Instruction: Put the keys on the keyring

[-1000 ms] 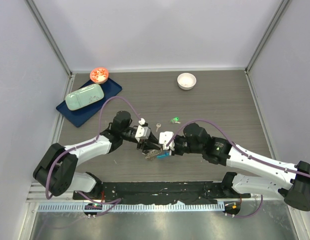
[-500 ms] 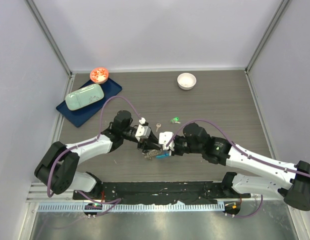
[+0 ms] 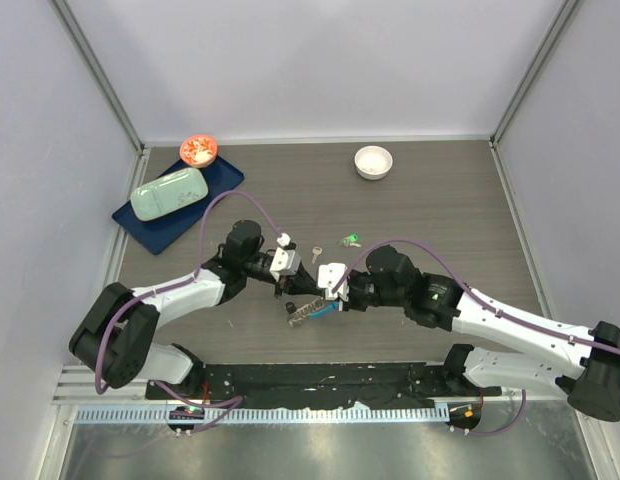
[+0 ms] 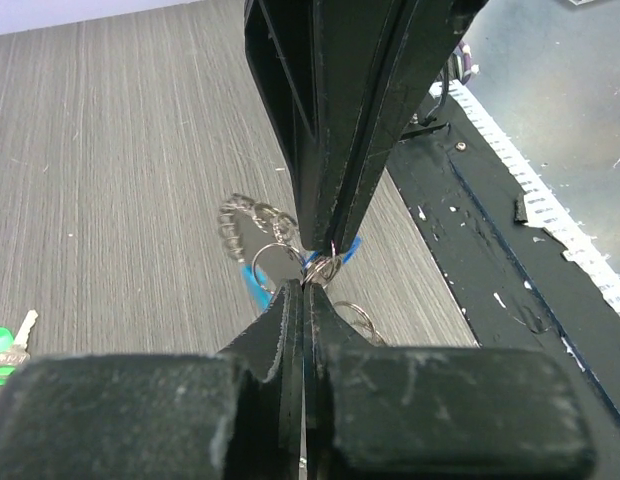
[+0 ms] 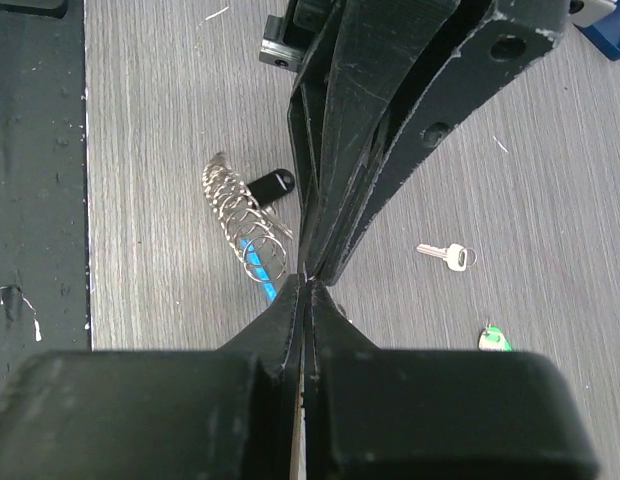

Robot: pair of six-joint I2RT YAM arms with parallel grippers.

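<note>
Your two arms meet nose to nose right over the keyring (image 5: 240,212). It hangs in the air as a springy wire coil, its light-blue strip (image 5: 258,268) poking out by the fingertips. Your left gripper (image 4: 302,295) is clenched, pads pressed flat together with no gap. Your right gripper (image 5: 305,290) is clamped just as tight, and its tips come in against the left's. In the left wrist view a small silvery ring sits exactly where the two sets of tips meet, but you cannot tell whether both pairs really pinch it. The black-headed key (image 5: 271,186) hangs just beside the keyring's coil, clear of the wood. The silver key (image 5: 440,254) lies apart from the keyring, on the side away from the arm bases. The green-headed key (image 5: 493,340) lies farther off on that same side, to the right. The white bowl (image 3: 373,161) stands well beyond the keyring, and the blue tray (image 3: 222,175) sits well away to its left rear.
</note>
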